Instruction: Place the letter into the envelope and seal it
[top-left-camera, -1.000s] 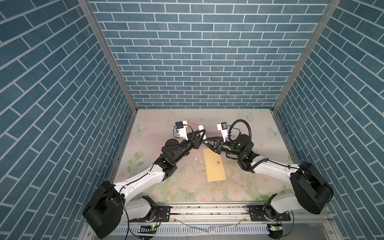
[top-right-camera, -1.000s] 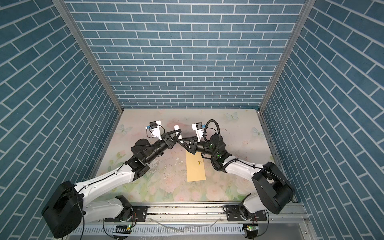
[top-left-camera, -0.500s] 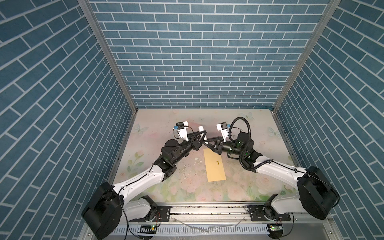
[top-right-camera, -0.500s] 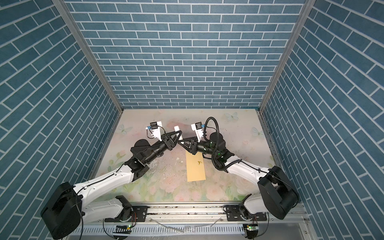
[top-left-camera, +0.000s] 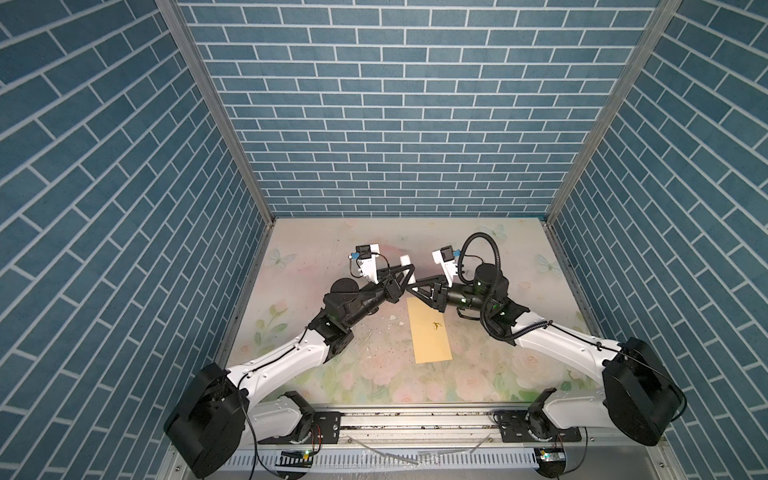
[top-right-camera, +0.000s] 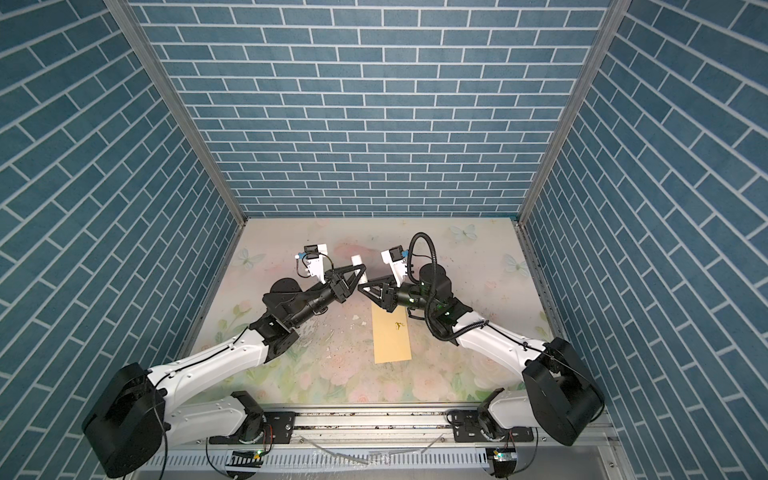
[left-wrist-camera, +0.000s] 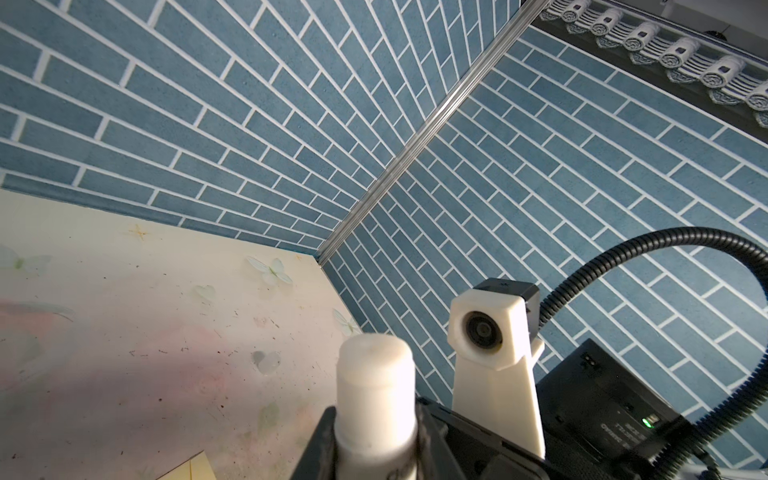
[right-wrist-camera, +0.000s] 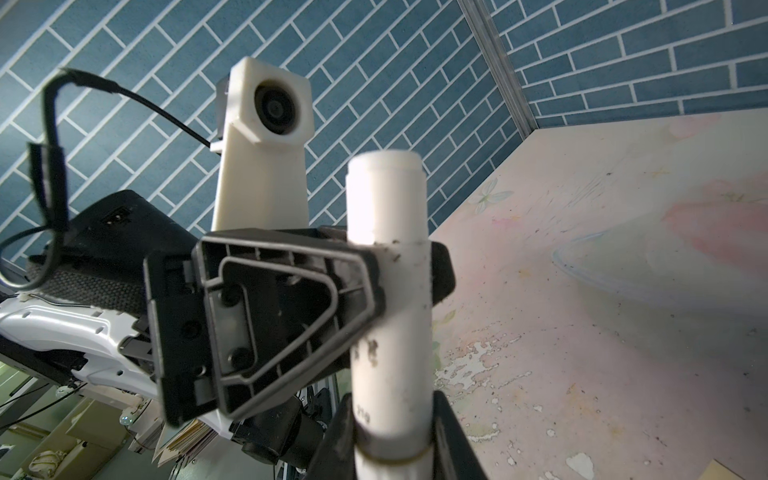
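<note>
Your envelope (top-left-camera: 430, 336) lies flat on the desk (top-left-camera: 457, 382), about midway between the left and right edges and roughly midway between front and rear. Its long side runs front to rear. Its small dark mark (top-left-camera: 436, 325) shows on the upper face in both top views. The rear end sits under your right arm's gripper, so you cannot tell how the flap lies. A yellow corner of it also shows at the border of the left wrist view.

Over that rear end your two grippers meet tip to tip, sharing a white tube (right-wrist-camera: 388, 208) that is held up off the desk. Your right gripper (right-wrist-camera: 392, 449) has its jaws narrow and clamped on the tube's lower end, with a black finger on either side. Your left gripper (right-wrist-camera: 403, 274) comes in from the side and clasps the same tube around its middle. Its triangular fingers (right-wrist-camera: 291, 311) are also narrow and pressed against the tube. In the left wrist view the tube's rounded top rises from between those fingers.

Just left of the envelope, small white flecks (top-left-camera: 392, 318) lie scattered on the worn floral surface.
</note>
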